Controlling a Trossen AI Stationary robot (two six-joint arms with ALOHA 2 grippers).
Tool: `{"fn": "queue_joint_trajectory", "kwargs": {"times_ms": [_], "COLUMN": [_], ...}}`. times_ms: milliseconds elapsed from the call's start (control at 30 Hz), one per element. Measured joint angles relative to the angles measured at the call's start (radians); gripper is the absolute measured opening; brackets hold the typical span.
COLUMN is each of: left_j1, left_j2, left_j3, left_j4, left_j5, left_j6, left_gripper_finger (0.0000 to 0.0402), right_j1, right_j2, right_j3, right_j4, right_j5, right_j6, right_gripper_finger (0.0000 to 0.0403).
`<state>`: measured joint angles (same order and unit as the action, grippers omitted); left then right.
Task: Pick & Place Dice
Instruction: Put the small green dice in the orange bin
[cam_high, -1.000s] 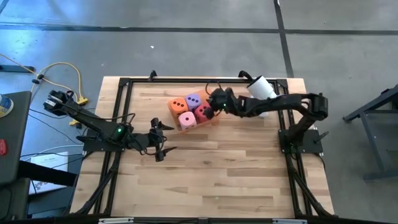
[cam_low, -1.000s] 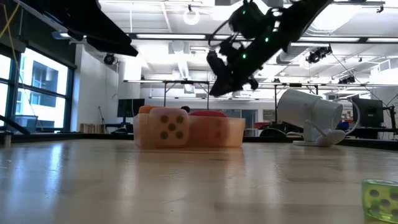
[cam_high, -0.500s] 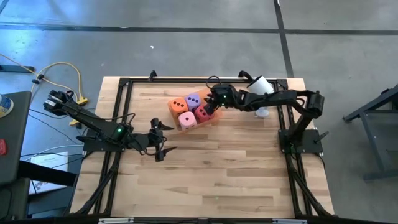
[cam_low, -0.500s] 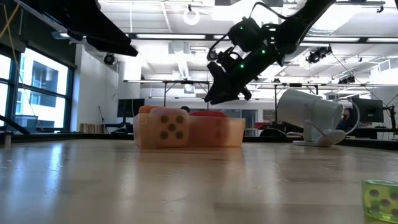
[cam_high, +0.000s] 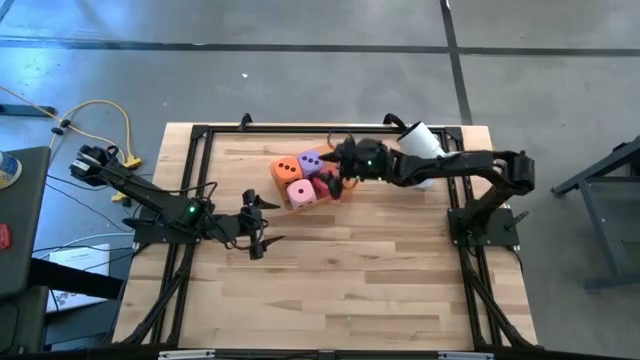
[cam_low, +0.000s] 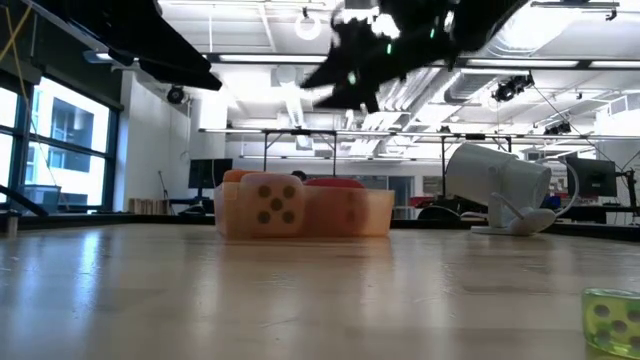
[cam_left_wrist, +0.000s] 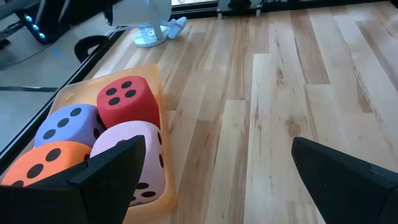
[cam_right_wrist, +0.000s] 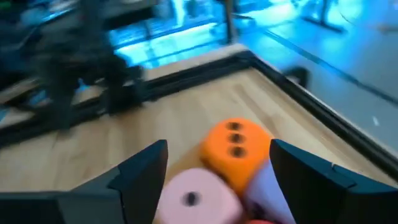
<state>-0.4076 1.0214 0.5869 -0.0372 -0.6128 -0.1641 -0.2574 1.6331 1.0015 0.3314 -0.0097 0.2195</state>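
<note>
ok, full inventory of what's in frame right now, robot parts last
orange die: 1, orange, in the tray, far-left corner in the high view.
purple die: 1, purple, in the tray, beside the orange one.
pink die: 1, pink, tray's near side.
red die: 1, red, in the tray, under the right pincer.
tray: 1, translucent orange, table's far centre.
green die: 1, small, translucent green, table's near edge, low view.
white device: 1, white, far right.
table: 1, light wood.
left pincer: open, waiting left of centre.
right pincer: open, above the tray.

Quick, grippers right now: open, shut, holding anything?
Left gripper: open, empty, waiting beside the tray.
Right gripper: open, empty, above the dice.
</note>
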Motion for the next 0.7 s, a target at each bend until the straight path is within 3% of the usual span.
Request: {"fn": "queue_joint_trajectory", "kwargs": {"times_ms": [233,400,533,700], "left_j1": [-0.002,-0.003,-0.003,-0.003], "left_j2": [0.000,0.000,0.003,0.010], "left_j3": [-0.001,-0.001,-0.001,-0.002], "left_j4": [-0.001,-0.002,0.000,0.000], "left_j5": [0.019,0.062,0.069,0.070], "left_j6": [0.000,-0.008,-0.025,-0.037], "left_gripper_finger": [0.0394,0.0394,0.0394,0.0394], "right_j1": [0.200,0.372,0.521,0.715], "right_j2": [-0.133,-0.227,-0.261,-0.220], "right_j3": [0.052,0.054,0.054,0.030], "right_j4": [-0.255,-0.553,-0.726,-0.750], "right_j5": [0.044,0.111,0.102,0.103], "right_j6": [-0.178,-0.083,0.057,0.183], "right_gripper_finger": [0.0274,0.0264,0.0258,0.0254]}}
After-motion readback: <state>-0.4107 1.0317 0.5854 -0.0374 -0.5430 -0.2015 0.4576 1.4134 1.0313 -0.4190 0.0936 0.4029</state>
